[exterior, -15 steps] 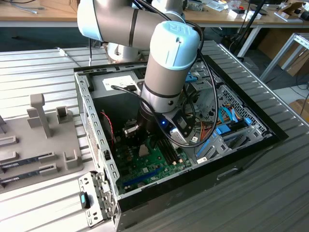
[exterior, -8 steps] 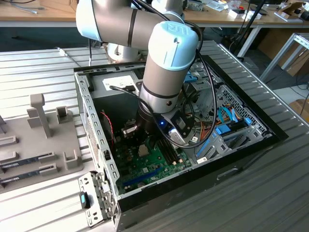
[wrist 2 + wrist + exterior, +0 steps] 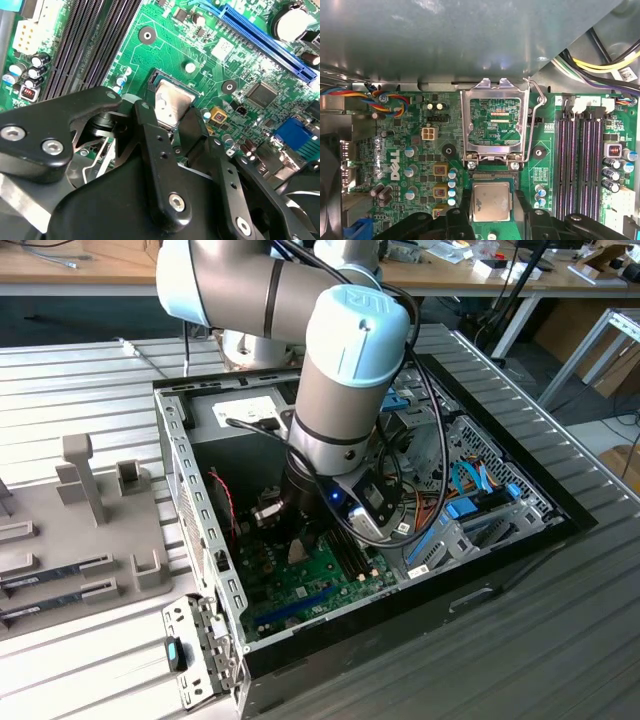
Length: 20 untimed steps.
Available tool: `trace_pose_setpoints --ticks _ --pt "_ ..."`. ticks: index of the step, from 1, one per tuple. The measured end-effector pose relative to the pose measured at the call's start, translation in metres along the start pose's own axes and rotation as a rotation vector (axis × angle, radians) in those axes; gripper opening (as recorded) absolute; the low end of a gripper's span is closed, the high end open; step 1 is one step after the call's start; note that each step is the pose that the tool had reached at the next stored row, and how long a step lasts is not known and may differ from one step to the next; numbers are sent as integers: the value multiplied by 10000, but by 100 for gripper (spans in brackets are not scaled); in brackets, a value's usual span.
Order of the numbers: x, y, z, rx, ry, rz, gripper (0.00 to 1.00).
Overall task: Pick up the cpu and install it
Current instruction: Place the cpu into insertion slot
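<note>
The cpu [image 3: 491, 201] lies at the open socket, beside the raised hinged lid [image 3: 492, 122]. The gripper [image 3: 491, 204] clamps it between black fingers [image 3: 464, 207] (they cover its side edges; whether it is seated is unclear). In the exterior view, the arm [image 3: 350, 370] partly hides it inside the computer case [image 3: 185, 510].

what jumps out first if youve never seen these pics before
The big grey robot arm with pale blue joint caps reaches down into the open black computer case on the ribbed metal table. In the first wrist view, the black pincer grips the small square silver-grey cpu chip over the green motherboard, right beside the silver metal socket frame with its lid hinged open.
</note>
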State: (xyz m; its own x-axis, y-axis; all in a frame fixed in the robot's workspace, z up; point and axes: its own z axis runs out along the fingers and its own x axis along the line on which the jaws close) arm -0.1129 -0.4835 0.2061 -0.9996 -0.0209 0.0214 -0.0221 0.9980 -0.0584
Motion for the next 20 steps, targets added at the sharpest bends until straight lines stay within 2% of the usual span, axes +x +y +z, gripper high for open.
trace_pose_setpoints --ticks 4,20 --pt "0 -1 6 6 -11 -199 46" --pt "11 1 34 8 -10 -201 44"
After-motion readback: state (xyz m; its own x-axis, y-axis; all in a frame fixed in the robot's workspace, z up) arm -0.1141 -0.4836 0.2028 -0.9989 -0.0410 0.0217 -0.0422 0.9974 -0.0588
